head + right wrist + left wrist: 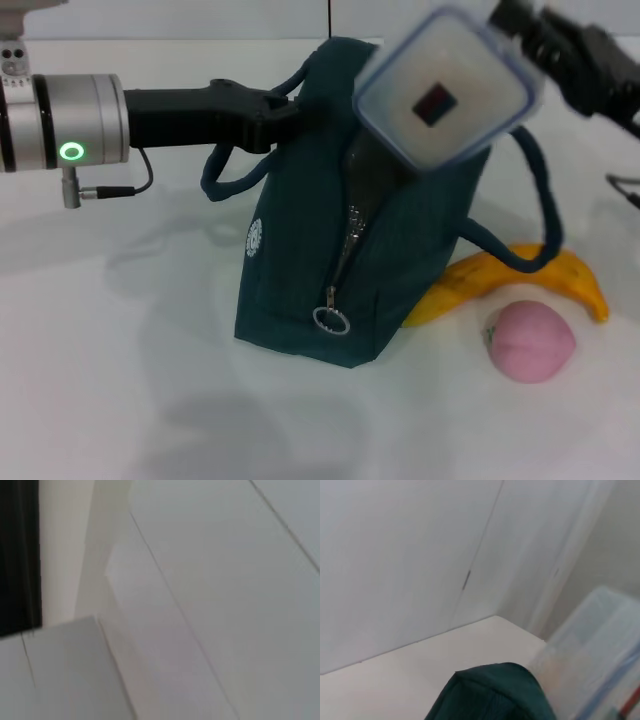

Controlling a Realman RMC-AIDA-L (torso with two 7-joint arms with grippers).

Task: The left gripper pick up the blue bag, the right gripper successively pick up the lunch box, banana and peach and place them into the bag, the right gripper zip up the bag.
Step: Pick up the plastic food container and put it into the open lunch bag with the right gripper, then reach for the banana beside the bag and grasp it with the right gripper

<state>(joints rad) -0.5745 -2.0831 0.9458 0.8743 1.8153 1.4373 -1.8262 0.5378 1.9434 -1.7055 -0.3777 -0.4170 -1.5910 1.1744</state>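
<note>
The blue bag (400,270) stands upright on the white table, its zip open at the top. My left gripper (282,108) is shut on the bag's upper edge by a handle, holding it up. My right gripper (517,32) comes in from the upper right and is shut on the lunch box (443,88), a clear box with a blue rim, tilted over the bag's opening with its lower end at the mouth. The banana (520,278) lies behind the bag on its right, and the pink peach (529,341) lies in front of the banana. The left wrist view shows the bag top (492,692) and the lunch box (600,655).
The bag's loose handle (535,200) hangs over the banana. The zip pull ring (331,320) hangs low on the bag's front. The white table (120,380) stretches out to the left and front. The right wrist view shows mostly pale walls, with a black strip at the left edge.
</note>
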